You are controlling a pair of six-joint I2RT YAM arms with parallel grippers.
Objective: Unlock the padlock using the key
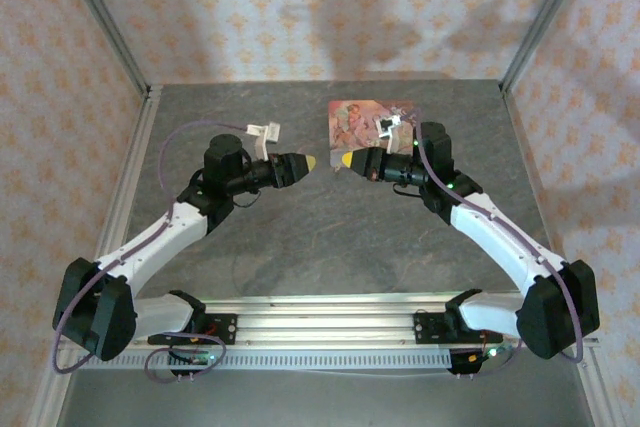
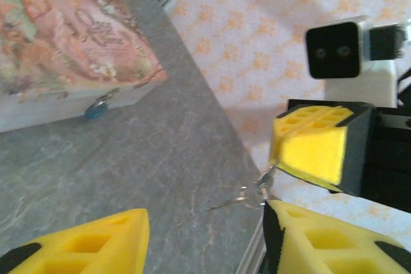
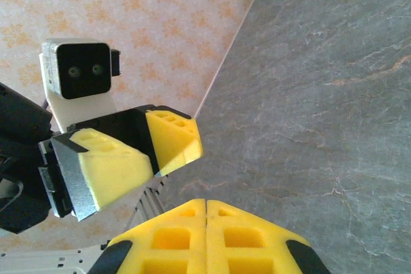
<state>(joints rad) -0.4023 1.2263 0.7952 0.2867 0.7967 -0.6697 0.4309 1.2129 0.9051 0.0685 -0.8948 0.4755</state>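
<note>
A grey, stone-veined table [image 1: 300, 237] takes up the middle of the top view. A pink illustrated box [image 1: 352, 122] lies flat on it at upper centre-right, near the far edge. In the left wrist view, upper left, the blue padlock [image 2: 96, 108] hangs at the box's front wall, just above the tabletop. An aluminium rail [image 1: 330, 309] crosses the table's bottom edge.

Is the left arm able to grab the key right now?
Probably yes: the key dangles from the shut right gripper, just ahead of the left gripper and its open jaws, with nothing between them.
</note>
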